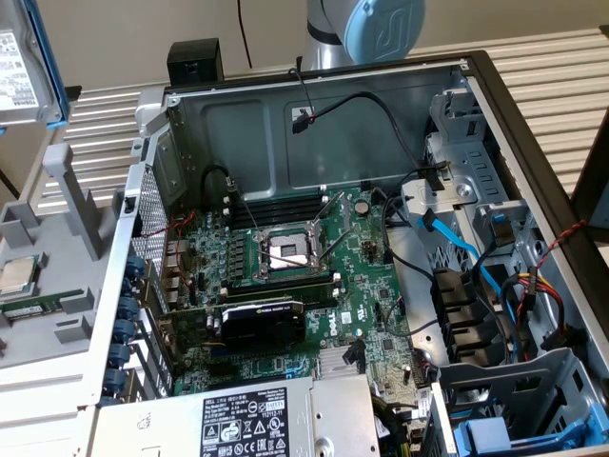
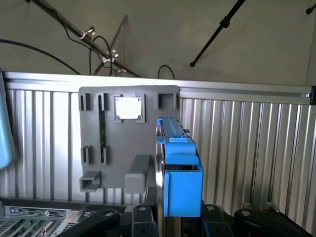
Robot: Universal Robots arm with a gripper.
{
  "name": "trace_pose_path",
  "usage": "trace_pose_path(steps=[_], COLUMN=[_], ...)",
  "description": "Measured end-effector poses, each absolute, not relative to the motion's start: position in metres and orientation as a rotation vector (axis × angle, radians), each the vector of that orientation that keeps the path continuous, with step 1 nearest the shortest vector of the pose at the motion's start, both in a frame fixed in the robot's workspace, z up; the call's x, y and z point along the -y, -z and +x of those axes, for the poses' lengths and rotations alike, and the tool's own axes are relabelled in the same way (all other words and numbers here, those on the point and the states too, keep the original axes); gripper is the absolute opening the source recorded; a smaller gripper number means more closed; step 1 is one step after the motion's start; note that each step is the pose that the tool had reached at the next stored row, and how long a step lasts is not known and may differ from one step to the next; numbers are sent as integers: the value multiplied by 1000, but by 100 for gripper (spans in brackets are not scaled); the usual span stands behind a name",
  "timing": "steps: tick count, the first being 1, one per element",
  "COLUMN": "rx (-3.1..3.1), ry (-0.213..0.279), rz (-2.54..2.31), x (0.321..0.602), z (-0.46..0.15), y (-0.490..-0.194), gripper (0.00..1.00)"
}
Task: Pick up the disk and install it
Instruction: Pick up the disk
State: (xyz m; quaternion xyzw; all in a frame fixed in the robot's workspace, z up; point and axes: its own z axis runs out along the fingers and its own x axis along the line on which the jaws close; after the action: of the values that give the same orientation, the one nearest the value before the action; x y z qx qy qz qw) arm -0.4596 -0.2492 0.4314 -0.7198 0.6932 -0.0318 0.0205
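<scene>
The disk [image 1: 17,67], silver metal with a white label in a blue plastic frame, hangs tilted in the air at the exterior view's far left. It is above the grey parts tray [image 1: 57,286] and outside the open computer case [image 1: 314,133]. In the wrist view the disk [image 2: 180,173] stands edge-on, blue frame towards the camera. My gripper [image 2: 180,219] is shut on it, with a black finger [image 2: 140,217] on each side. Beyond it lies the grey tray [image 2: 148,123].
A square silver processor chip [image 1: 17,276] and a memory stick [image 1: 38,307] lie in the tray. The case holds a motherboard [image 1: 285,276], a power supply box [image 1: 257,419], loose cables [image 1: 457,243] and a drive cage with a blue bracket [image 1: 504,440]. My arm's blue-capped joint [image 1: 381,29] stands behind the case.
</scene>
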Motion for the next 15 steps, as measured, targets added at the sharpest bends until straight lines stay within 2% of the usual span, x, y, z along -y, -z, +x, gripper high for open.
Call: trace_pose_path(steps=[15], rx=[-2147], ry=[94], rz=[-2229], x=[249], z=[-424], y=[-472], gripper=[37])
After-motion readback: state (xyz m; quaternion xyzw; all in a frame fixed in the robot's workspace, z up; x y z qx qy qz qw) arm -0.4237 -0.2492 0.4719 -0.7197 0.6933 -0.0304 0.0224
